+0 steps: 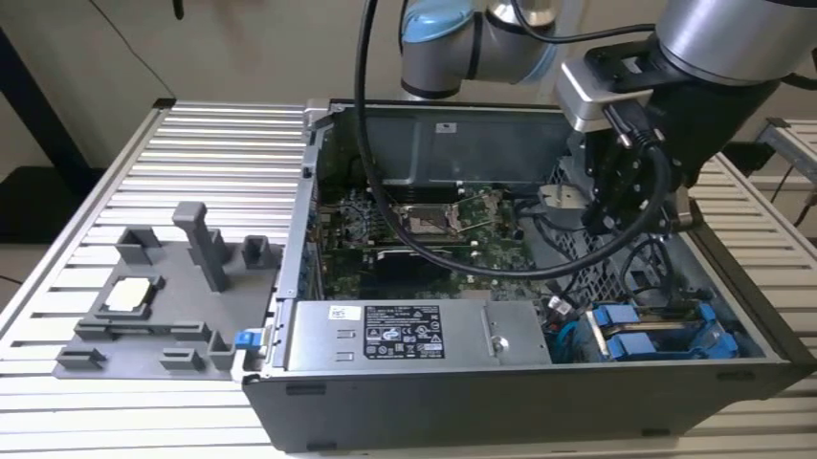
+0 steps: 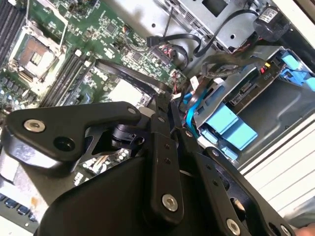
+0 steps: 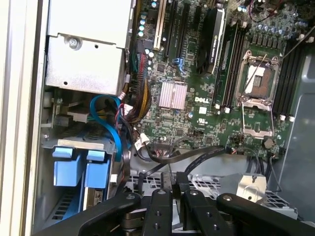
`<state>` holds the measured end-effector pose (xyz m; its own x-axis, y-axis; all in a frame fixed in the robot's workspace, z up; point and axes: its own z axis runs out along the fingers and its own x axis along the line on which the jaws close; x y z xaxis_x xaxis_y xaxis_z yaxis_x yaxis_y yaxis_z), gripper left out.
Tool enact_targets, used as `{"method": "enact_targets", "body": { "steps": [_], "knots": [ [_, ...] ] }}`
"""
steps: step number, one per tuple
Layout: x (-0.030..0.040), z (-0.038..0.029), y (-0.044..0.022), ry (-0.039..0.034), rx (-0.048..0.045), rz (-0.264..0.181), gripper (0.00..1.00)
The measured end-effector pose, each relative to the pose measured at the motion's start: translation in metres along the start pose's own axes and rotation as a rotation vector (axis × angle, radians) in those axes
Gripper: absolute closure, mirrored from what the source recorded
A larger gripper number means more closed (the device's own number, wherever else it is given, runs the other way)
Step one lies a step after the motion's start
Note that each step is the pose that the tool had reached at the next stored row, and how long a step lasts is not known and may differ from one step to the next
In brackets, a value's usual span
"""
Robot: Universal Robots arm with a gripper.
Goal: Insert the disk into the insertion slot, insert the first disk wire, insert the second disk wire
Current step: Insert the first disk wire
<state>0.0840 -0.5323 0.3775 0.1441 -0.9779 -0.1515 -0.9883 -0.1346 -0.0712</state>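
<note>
1. The gripper (image 2: 166,105) is held above the metal mesh beside the green motherboard (image 1: 422,229) inside the open computer case (image 1: 511,402), on the slatted worktop (image 1: 217,153).
2. In both wrist views its fingers (image 3: 170,189) are seen nearly closed, with a black cable held between them.
3. The disk (image 1: 657,337), in its blue carrier, is seated in the insertion slot (image 1: 695,306) of the drive cage, beside the silver power supply (image 1: 408,335).
4. A blue cable (image 3: 114,123) is seen curving near the disk.
</note>
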Motion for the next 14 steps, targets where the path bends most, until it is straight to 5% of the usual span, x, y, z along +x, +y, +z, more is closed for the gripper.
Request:
{"method": "enact_targets", "body": {
  "steps": [5, 14],
  "knots": [
    [0.0114, -0.0006, 0.0016, 0.0122, -0.0018, -0.001, 0.84],
    [0.0350, -0.0001, 0.0032, 0.0144, -0.0021, -0.001, 0.84]
  ]
}}
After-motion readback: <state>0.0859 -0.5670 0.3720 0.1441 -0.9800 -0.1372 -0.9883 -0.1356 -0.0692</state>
